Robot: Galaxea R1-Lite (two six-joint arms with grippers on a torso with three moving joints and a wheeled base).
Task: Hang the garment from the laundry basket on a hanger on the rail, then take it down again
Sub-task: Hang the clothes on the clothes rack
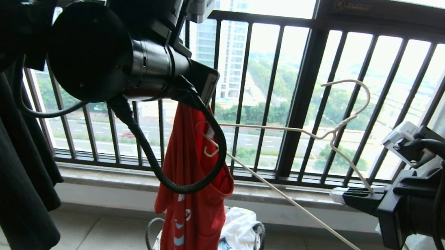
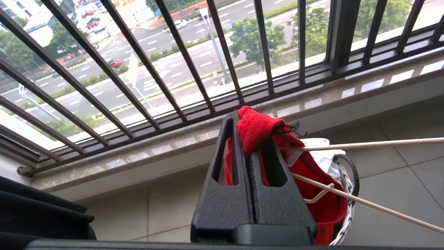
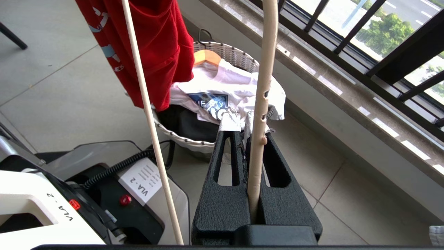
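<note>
1. Head view: one red garment (image 1: 192, 204) hanging at about 6 o'clock, pinched at its top by the left gripper (image 2: 250, 146), jaws closed on a fold of red cloth.
2. One cream wire hanger (image 1: 341, 124) at 3 o'clock, clamped on one side wire by the right gripper (image 1: 340, 194); one tip hooked into the garment.
3. One laundry basket (image 1: 259, 243) on the floor beneath the garment, holding one white printed shirt (image 3: 222, 92) and one wooden hanger (image 3: 207, 56).
4. One black balcony railing (image 1: 305, 108) behind; one dark cloth (image 1: 7, 153) at 9 o'clock.
</note>
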